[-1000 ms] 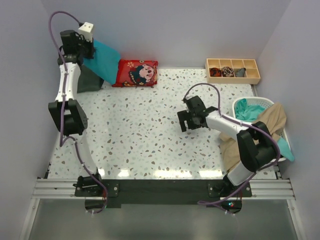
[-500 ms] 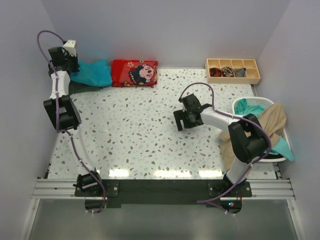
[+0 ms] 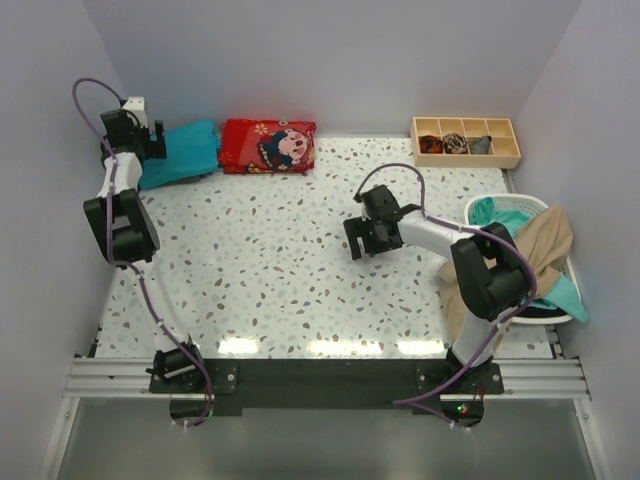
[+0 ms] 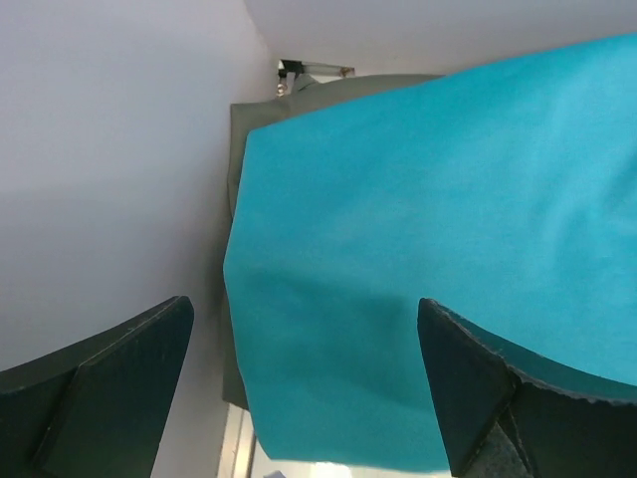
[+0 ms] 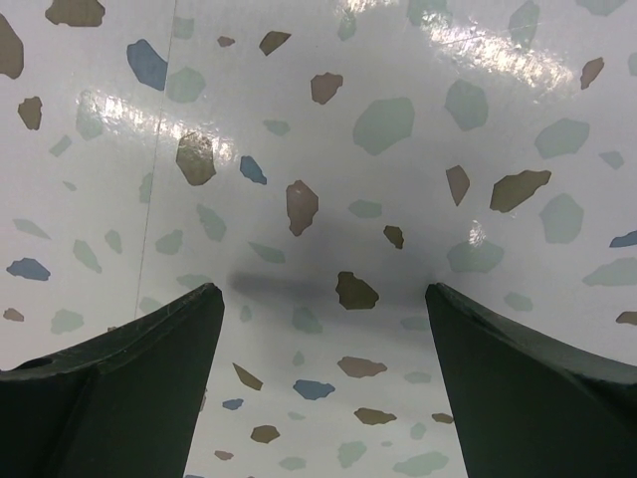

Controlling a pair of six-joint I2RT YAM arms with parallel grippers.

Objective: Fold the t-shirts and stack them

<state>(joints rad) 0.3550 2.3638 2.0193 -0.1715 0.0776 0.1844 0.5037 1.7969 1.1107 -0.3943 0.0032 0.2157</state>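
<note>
Under teal t-shirt [image 4: 448,249]: grey-green t-shirt [image 4: 271,103] (sliver)

The worktop [image 3: 270,270] lies open in the middle; teal t-shirt [image 3: 185,152], red cushion [image 3: 270,146] and wooden tray [image 3: 470,161] line its far edge; a basket [image 3: 472,222] seemingly blocks the right edge.

The top camera looks down on the whole table [image 3: 280,280], and the close wrist cameras share parts of it: teal shirt [image 4: 418,219] just beyond the left gripper [image 4: 304,309], speckled top below the right gripper [image 5: 323,294].
</note>
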